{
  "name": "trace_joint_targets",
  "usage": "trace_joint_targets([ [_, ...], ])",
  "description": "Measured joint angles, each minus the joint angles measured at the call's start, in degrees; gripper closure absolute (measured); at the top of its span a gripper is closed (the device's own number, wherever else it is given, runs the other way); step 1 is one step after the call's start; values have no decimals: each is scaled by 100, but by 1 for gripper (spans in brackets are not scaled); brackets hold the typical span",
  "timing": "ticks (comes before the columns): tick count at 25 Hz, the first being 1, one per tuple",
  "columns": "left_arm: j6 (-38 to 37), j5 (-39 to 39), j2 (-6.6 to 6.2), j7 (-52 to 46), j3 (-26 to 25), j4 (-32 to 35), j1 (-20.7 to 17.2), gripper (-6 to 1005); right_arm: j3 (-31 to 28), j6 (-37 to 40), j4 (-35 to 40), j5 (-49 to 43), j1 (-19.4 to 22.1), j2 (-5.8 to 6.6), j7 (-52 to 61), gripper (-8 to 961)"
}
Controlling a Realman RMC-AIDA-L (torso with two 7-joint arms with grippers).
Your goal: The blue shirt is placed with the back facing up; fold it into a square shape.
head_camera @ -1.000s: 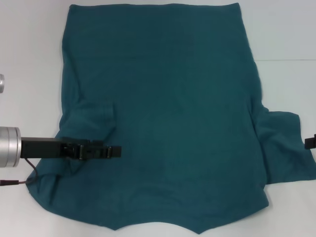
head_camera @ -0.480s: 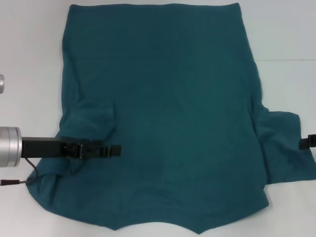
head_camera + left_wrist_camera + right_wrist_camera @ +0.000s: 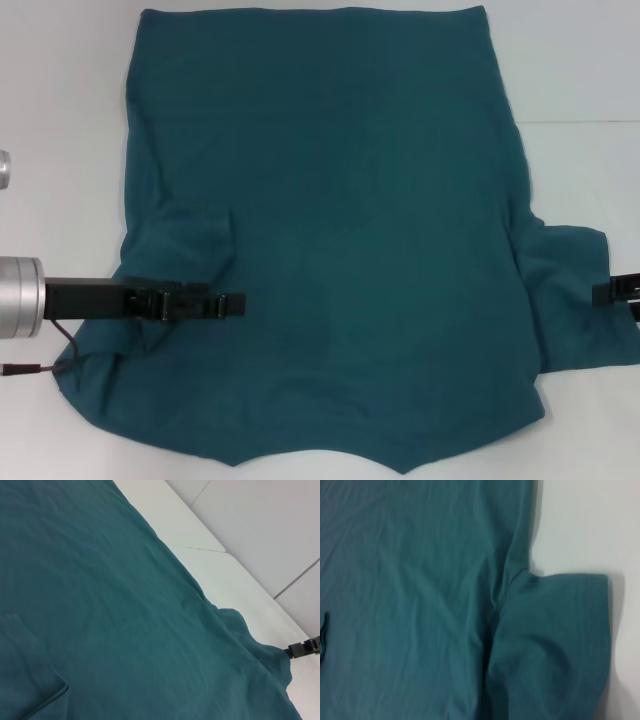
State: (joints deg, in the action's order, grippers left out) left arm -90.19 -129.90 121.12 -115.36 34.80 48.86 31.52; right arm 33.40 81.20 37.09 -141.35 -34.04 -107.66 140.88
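The blue shirt [image 3: 350, 200] lies spread flat on the white table, plain side up, its hem at the far edge. Its left sleeve [image 3: 190, 245] is folded inward onto the body. My left gripper [image 3: 238, 303] reaches in from the left, low over the shirt just nearer than that folded sleeve. The right sleeve [image 3: 575, 290] still sticks out sideways. My right gripper [image 3: 600, 293] pokes in from the right edge over that sleeve's outer end. It also shows in the left wrist view as the right gripper [image 3: 302, 648] at the sleeve's edge. The right wrist view looks down on the right sleeve [image 3: 555, 640].
The white table [image 3: 60, 100] shows bare on both sides of the shirt and beyond the hem. A seam in the table surface [image 3: 580, 122] runs at the right. A silver cylinder [image 3: 4, 168] sits at the left edge.
My right gripper has moved leftward, further into view over the right sleeve's outer edge. The left arm and the shirt have stayed put.
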Motion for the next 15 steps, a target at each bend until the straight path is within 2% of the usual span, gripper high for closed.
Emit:
trace_joint_targets([
  [4,35,0,11,-1,0,0,-1,139,0,-4,0,-3,6,-2,-8,195],
  [15,94,0,26,-4,9,1,5,140,0,-280,0,-5,-18,-125,-33,196],
])
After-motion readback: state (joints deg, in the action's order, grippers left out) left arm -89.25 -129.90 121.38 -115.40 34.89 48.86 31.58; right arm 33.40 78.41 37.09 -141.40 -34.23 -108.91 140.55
